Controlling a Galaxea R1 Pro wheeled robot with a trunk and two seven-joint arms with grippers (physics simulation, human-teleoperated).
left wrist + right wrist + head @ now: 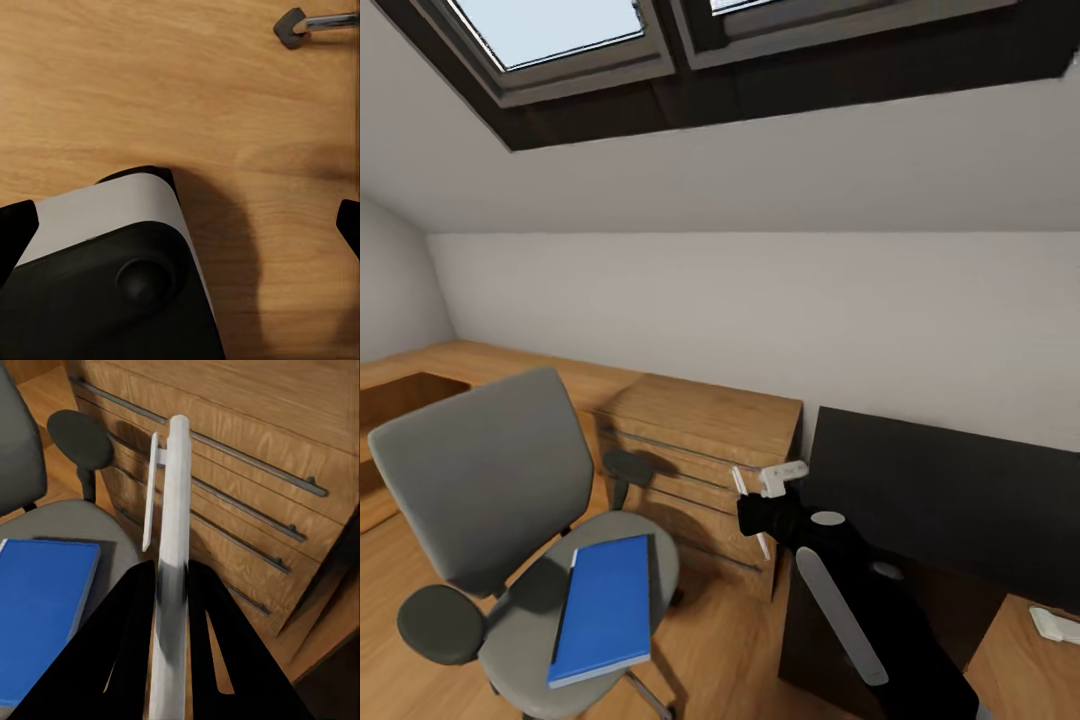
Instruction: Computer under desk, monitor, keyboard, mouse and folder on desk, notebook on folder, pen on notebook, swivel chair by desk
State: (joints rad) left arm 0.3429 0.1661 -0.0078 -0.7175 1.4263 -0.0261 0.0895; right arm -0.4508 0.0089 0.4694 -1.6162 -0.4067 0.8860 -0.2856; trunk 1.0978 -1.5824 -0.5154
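Note:
My right gripper (763,512) (171,574) is shut on the pen (749,505) (174,495), a slim white stick with a clip, held in the air between the chair and the desk. The grey swivel chair (480,480) (75,521) stands on the wood floor at lower left. On its seat lies the blue folder (605,608) (41,607), below and left of the pen. The desk's black top (950,500) runs along the wall at right. My left gripper (180,225) hangs open over the floor, its fingers (15,232) at the picture's edges.
A wooden drawer unit (700,450) (247,450) with long bar handles stands between chair and desk. A chair caster (291,28) sits near my left gripper, above my own white and black base (112,247). A small pale object (1055,625) lies on a wood surface at lower right.

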